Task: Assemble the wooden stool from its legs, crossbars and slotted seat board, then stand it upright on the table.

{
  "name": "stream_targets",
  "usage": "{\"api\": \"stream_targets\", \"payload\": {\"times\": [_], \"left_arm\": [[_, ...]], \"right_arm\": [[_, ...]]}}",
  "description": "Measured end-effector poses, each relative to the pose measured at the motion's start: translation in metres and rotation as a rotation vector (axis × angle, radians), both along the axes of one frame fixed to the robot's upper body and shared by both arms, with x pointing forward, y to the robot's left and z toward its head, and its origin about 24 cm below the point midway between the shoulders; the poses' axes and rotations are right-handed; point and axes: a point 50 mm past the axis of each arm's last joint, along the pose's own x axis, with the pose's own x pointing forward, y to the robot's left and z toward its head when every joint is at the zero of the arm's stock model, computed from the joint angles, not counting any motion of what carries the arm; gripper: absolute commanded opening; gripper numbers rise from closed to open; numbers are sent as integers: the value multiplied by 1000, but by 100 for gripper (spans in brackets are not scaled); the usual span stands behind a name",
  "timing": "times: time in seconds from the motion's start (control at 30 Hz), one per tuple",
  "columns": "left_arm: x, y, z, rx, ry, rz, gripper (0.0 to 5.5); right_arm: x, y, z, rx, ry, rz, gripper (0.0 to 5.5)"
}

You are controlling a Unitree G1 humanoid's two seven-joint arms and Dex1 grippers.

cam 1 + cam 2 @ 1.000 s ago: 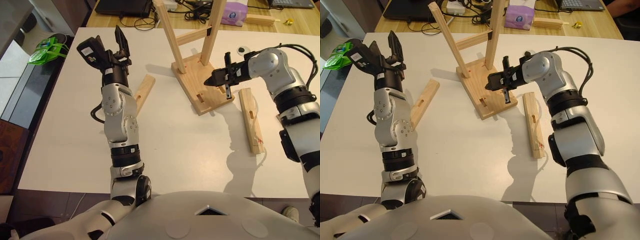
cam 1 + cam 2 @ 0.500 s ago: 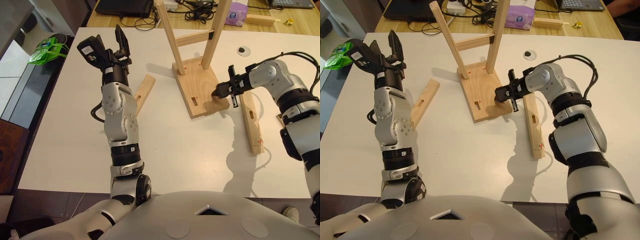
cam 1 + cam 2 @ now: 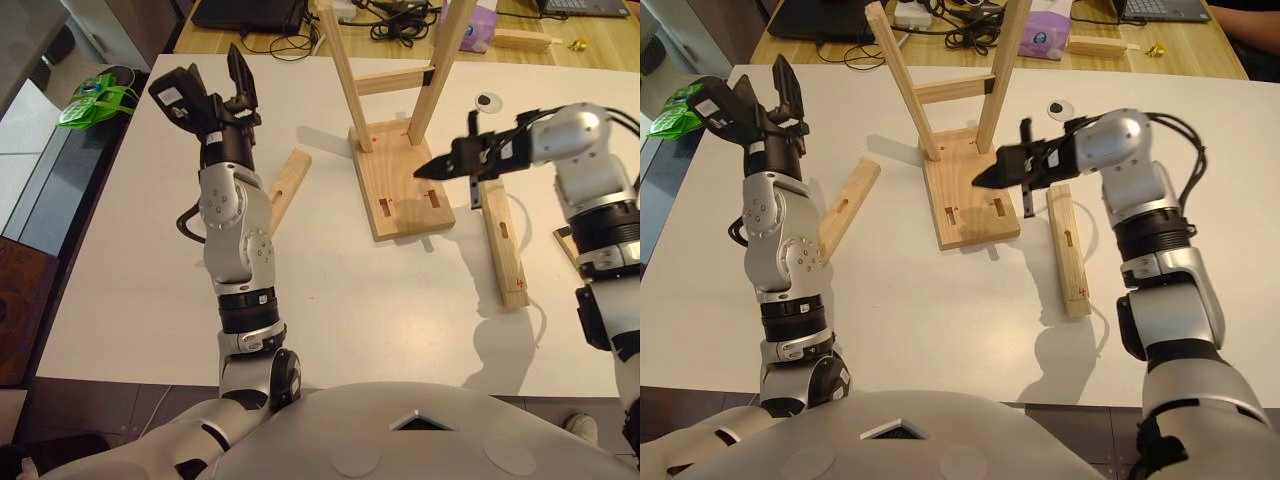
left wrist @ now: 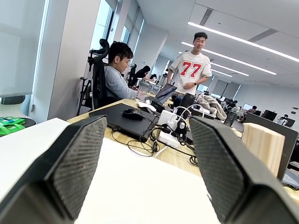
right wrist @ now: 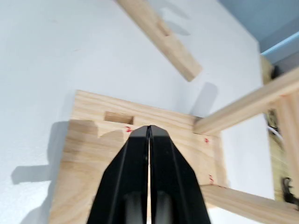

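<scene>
Hovering over seat board [image 5: 79, 149]: right gripper [image 5: 149, 129]

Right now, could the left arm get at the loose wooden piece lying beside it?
Probably yes: the left tool is open and empty, held up close to the loose wooden piece, and nothing lies on that piece.

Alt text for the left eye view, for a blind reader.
The right gripper, jaws shut, hovers over the seat board, which lies flat on the table with two legs and a crossbar standing up from it. Two loose slotted pieces flank it; the left gripper is raised, jaws open.
</scene>
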Motion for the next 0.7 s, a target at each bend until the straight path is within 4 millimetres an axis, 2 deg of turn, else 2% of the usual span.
{"api": "stream_targets", "payload": {"times": [0.07,0.13,0.17,0.2,0.27,0.33,0.43,0.53,0.6,0.7], "left_arm": [[-2,-3,4,21,-4,-33,326],[-5,-7,9,69,-2,-82,326],[-9,-9,12,103,-2,-116,330],[-13,-9,13,132,6,-138,330],[-25,-7,11,174,41,-159,330],[-33,-4,6,182,76,-155,330],[-48,0,-5,159,124,-107,330],[-53,-3,-13,131,156,-82,330],[-54,-4,-15,117,154,-55,330],[-56,-3,-15,96,143,-26,330]], "right_arm": [[-1,-12,9,65,-51,-111,0],[-8,-27,10,135,-79,-218,0],[-15,-37,9,172,-97,-283,21],[-21,-49,8,196,-101,-341,36],[-42,-85,5,226,-98,-499,66],[-59,-107,3,246,-68,-591,104],[-76,-151,-4,282,9,-765,160],[-94,-190,-17,223,129,-894,206],[-114,-208,-31,181,247,-939,248],[-133,-222,-45,188,375,-991,291]]}}
